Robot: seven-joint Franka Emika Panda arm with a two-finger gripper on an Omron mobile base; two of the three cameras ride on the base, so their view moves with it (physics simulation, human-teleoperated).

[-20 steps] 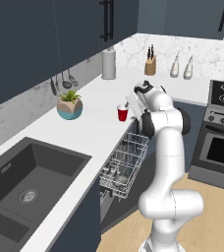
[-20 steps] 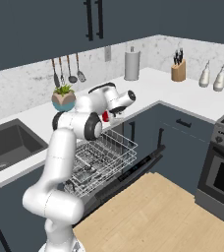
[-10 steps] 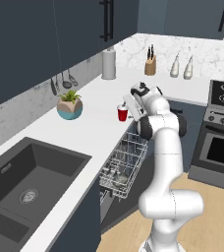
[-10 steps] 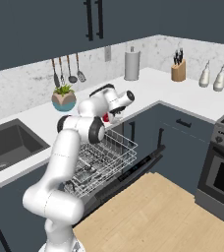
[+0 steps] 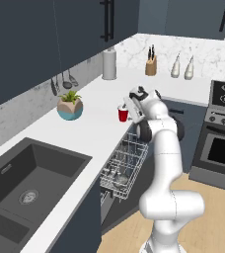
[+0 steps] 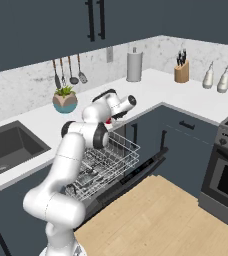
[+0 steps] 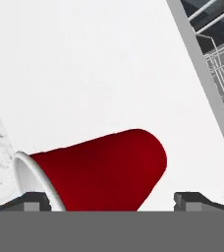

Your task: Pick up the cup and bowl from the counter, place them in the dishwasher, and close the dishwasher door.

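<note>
Hand view: we are straddling the cup (image 7: 97, 170) with spread fingers (image 7: 192, 201), aligning the gripper (image 7: 111, 202) for a side grasp.

you see a red cup (image 7: 101, 170) with a white rim on a plain white counter (image 5: 92, 126), a white wire rack (image 6: 103, 162), navy cabinets (image 6: 186, 137), and a teal-and-tan planter (image 5: 69, 109).

Small red cup (image 5: 123, 114) with white rim, upright on the white counter (image 5: 92, 123) near its front edge, dishwasher (image 5: 122, 168) white wire rack pulled out below that edge
</note>
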